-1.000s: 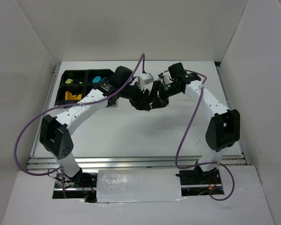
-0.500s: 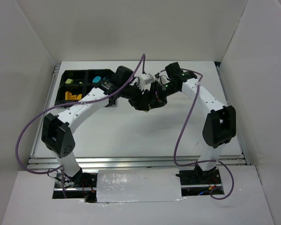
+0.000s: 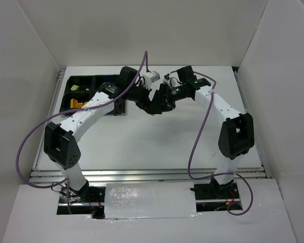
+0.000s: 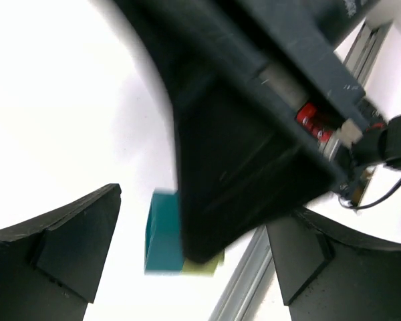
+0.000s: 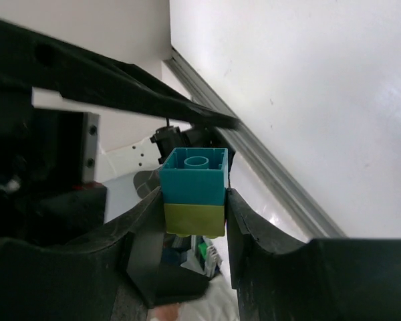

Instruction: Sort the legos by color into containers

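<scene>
A two-coloured lego (image 5: 194, 194), teal stacked on lime-green, is pinched between the fingers of my right gripper (image 5: 194, 207), which is shut on its sides. In the left wrist view the same lego (image 4: 162, 234) shows between the wide-open fingers of my left gripper (image 4: 187, 261), neither finger touching it, with the right gripper's dark body (image 4: 240, 167) covering part of it. From above, both grippers (image 3: 151, 104) (image 3: 165, 100) meet nose to nose over the table's far middle and hide the lego. The black containers tray (image 3: 93, 83) sits at the far left, holding yellow legos (image 3: 77, 105) and a lime one (image 3: 75, 88).
An aluminium rail (image 5: 267, 167) runs along the table's near edge, by the arms' bases. White walls enclose the table on three sides. Purple cables (image 3: 144, 63) loop over both arms. The left forearm (image 3: 99, 104) lies across the tray's right half.
My left gripper has opened wide and let go of the lego, which now stays in the right gripper alone. Both grippers have shifted slightly left and toward the far edge.
</scene>
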Robot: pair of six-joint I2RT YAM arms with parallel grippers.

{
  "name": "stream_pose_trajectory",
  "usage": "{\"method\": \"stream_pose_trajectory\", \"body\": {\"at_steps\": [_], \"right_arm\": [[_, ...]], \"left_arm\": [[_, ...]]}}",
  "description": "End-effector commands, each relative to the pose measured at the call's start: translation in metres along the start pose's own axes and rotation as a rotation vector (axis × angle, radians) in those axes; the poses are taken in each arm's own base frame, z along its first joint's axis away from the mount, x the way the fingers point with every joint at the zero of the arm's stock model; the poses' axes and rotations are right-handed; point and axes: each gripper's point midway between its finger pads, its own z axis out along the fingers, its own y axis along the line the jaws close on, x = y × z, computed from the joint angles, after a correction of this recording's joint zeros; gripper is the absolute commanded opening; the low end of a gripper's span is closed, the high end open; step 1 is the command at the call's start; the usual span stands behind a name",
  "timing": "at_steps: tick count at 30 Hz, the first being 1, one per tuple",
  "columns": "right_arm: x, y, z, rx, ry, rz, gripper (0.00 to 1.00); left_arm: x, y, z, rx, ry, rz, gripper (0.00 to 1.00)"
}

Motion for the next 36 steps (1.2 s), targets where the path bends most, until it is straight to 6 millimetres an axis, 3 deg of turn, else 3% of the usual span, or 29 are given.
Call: {"method": "stream_pose_trajectory", "body": {"at_steps": [1, 4, 6, 7, 9, 12, 17, 27, 33, 36], "right_arm": [[-0.011, 0.000, 0.002, -0.076, -0.014, -0.105, 0.00], [-0.012, 0.006, -0.004, -0.129, -0.009, -0.217, 0.00], [-0.010, 0.012, -0.008, -0.153, -0.003, -0.310, 0.00], [-0.009, 0.019, -0.012, -0.166, -0.008, -0.347, 0.00], [-0.003, 0.031, -0.018, -0.234, 0.008, -0.426, 0.00], [0.006, 0.055, -0.030, -0.365, 0.033, -0.523, 0.00], [0.003, 0.071, -0.036, -0.456, 0.057, -0.571, 0.00], [-0.003, 0.080, -0.033, -0.493, 0.052, -0.575, 0.00], [0.002, 0.085, -0.027, -0.514, 0.077, -0.578, 0.00], [0.006, 0.087, -0.023, -0.518, 0.089, -0.577, 0.00]], "left_arm": [[-0.057, 0.018, -0.046, -0.044, -0.176, -0.065, 0.99], [-0.057, 0.036, -0.080, 0.015, -0.208, -0.151, 0.99], [-0.050, 0.030, -0.093, 0.105, -0.226, -0.187, 0.99], [-0.048, 0.037, -0.100, 0.111, -0.244, -0.205, 0.99], [-0.043, 0.027, -0.107, 0.188, -0.252, -0.222, 0.99], [-0.036, 0.012, -0.107, 0.319, -0.223, -0.235, 0.99], [-0.034, -0.009, -0.110, 0.498, -0.232, -0.243, 0.95], [-0.033, -0.028, -0.096, 0.601, -0.188, -0.223, 0.91], [-0.033, -0.030, -0.087, 0.621, -0.177, -0.221, 0.80], [-0.034, -0.031, -0.087, 0.621, -0.179, -0.219, 0.68]]}}
